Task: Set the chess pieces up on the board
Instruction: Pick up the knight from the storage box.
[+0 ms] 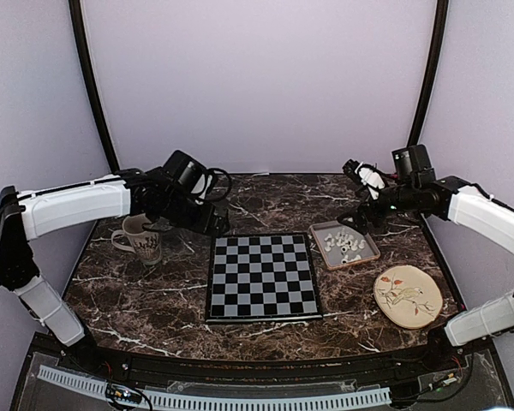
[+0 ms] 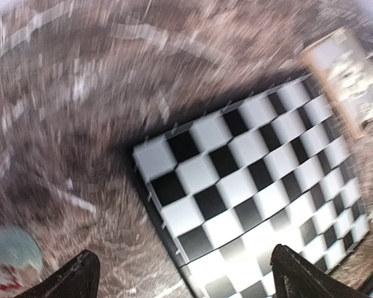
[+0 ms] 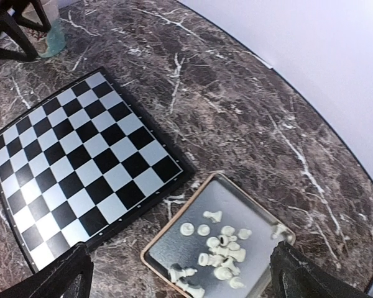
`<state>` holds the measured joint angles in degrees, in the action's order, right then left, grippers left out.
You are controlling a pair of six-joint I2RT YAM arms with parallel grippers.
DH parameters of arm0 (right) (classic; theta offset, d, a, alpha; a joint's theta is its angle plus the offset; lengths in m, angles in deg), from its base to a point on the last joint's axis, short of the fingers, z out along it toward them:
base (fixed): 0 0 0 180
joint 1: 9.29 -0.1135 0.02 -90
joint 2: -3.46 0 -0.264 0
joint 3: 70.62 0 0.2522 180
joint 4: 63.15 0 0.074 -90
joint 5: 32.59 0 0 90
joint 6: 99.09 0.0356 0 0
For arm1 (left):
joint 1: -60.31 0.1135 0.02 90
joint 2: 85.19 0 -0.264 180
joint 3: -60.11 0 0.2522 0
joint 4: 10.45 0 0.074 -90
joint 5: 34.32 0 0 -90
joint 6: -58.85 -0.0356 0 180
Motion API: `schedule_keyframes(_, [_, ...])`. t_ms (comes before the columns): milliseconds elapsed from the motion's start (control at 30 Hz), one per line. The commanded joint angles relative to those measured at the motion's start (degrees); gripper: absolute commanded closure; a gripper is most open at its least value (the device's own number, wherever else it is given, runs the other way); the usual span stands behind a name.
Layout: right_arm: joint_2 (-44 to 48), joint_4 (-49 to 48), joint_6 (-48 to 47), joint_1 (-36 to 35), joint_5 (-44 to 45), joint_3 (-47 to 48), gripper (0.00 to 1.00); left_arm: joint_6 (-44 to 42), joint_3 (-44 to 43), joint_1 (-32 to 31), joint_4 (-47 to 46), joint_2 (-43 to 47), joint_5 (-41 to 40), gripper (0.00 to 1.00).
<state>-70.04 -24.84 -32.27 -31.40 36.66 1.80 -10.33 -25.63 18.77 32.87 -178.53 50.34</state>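
Reaching in from both sides, your left claw (image 2: 188, 278) and right claw (image 3: 180, 276) hang wide open above the table (image 1: 154, 300), holding nothing.

Dark marbled tabletop (image 1: 265, 193), board (image 1: 262, 276) at centre, tray (image 1: 325, 229) just beside it, plate (image 1: 409, 297) by front right corner, mug (image 1: 141, 237) near left edge.

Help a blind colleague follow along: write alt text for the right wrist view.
An empty black-and-grey chessboard lies on a dark marble table, and just beside it, not touching, a small tray holds a cluster of tiny white chess pieces. The open right gripper frames the bottom edge.
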Motion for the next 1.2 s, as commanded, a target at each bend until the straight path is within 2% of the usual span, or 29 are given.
schedule_keyframes(0, [6.45, -3.13, 0.47, 0.26, 8.99, -0.45, 0.00, -9.60, -4.26, -0.29, -4.30, 5.45, 2.75, 0.01])
schedule_keyframes(167, [8.18, -1.95, -1.56, 0.38, 9.13, -1.95, 0.00, -16.20, -2.79, -0.32, -15.61, 8.33, 3.37, 0.01])
schedule_keyframes(267, [6.74, -4.41, 0.84, 0.39, 14.33, -1.41, 0.00, -22.39, 1.67, -0.30, -26.45, 10.07, 2.68, 0.01])
schedule_keyframes(400, [0.22, -3.77, 0.21, 0.38, 21.50, 1.37, 0.00, -26.07, 6.01, -0.37, -37.41, 8.68, -3.31, 0.01])
schedule_keyframes(500, [-2.75, -6.49, -1.05, 1.01, 21.10, -0.06, 0.00, -26.42, 5.26, -0.30, -40.49, 4.92, -5.35, 0.01])
schedule_keyframes(567, [-4.13, -6.78, -1.28, 1.49, 18.58, -0.80, 0.01, -22.01, 4.14, -0.17, -40.11, 2.48, -10.34, 0.01])
schedule_keyframes(667, [-6.41, -2.70, -1.90, 2.00, 15.06, 1.64, 0.09, -17.30, -0.53, 0.48, -28.27, 0.01, -9.72, 0.01])
schedule_keyframes(733, [-7.86, -0.07, -2.72, 2.34, 14.08, 3.21, 0.17, -18.67, -1.29, -0.01, -25.96, 1.04, -6.36, 0.01])
schedule_keyframes(833, [-10.10, 2.85, -3.61, 3.44, 12.22, 5.26, 0.29, -24.23, 7.60, -0.65, -38.11, 7.45, -3.42, 0.01])
schedule_keyframes(933, [-12.84, 6.06, -3.92, 4.50, 10.06, 7.90, 0.35, -22.16, 15.92, -0.71, -49.28, 12.54, -8.18, 0.01])
schedule_keyframes(1033, [-16.07, 8.09, -3.92, 5.11, 9.71, 10.72, 0.44, -24.15, 16.90, -0.65, -48.43, 13.38, -5.22, 0.01])
schedule_keyframes(1100, [-17.41, 9.56, -4.34, 5.68, 9.22, 11.92, 0.49, -24.73, 13.65, -0.65, -43.97, 12.62, -2.04, 0.07])
schedule_keyframes(1167, [-19.57, 10.48, -4.09, 6.23, 8.69, 12.71, 0.52, -26.62, 10.94, -0.69, -39.30, 11.40, 1.34, 0.23])
